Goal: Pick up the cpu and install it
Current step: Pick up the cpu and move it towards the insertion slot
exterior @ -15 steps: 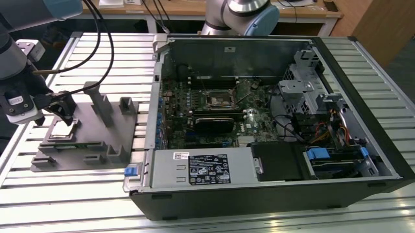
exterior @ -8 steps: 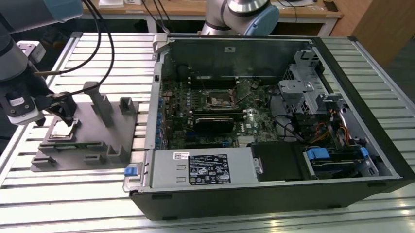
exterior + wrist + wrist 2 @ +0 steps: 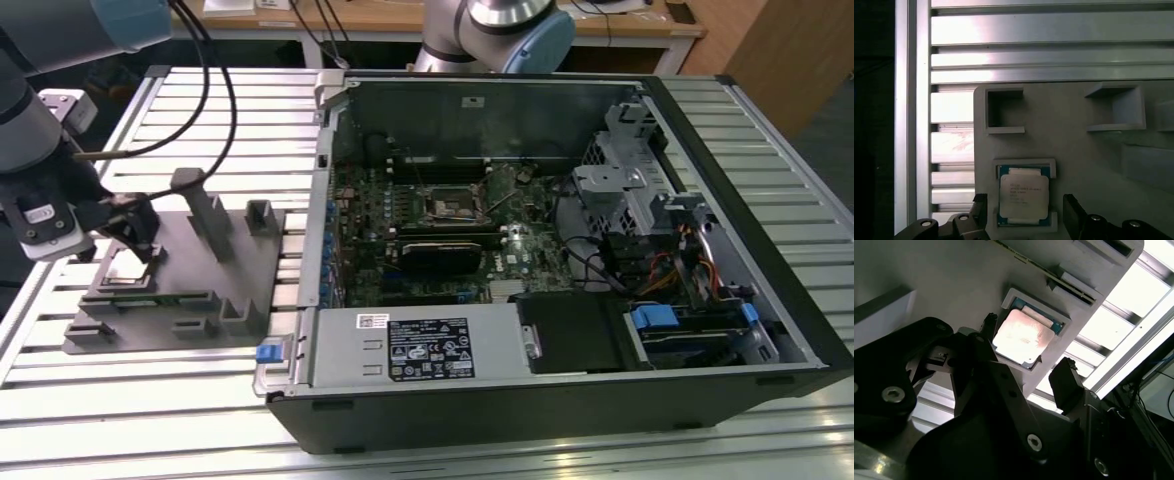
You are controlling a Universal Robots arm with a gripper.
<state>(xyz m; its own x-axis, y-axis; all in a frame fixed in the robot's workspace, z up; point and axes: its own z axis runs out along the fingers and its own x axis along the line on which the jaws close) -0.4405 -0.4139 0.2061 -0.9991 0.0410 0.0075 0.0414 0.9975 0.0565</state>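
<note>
The cpu [image 3: 1023, 196], a small square chip with a silvery top, lies flat in a shallow pocket of the grey plastic fixture [image 3: 180, 300] at the exterior view's left. It also shows as the cpu [image 3: 1021, 337] and the cpu [image 3: 127, 268]. My gripper [image 3: 1026, 212] hangs just over it, open, with one dark finger on each side of the chip and a small gap to each edge. The fingers [image 3: 1066, 385] do not touch it. In the exterior view the gripper [image 3: 134, 238] stands low above the fixture's left side.
An open computer case [image 3: 561, 250] lies on the slatted metal table [image 3: 134, 420], to the exterior view's right of the fixture. The dark square socket [image 3: 454, 205] sits mid-motherboard. Upright posts [image 3: 207, 210] rise from the fixture beside the gripper. Cables [image 3: 214, 90] trail from the arm.
</note>
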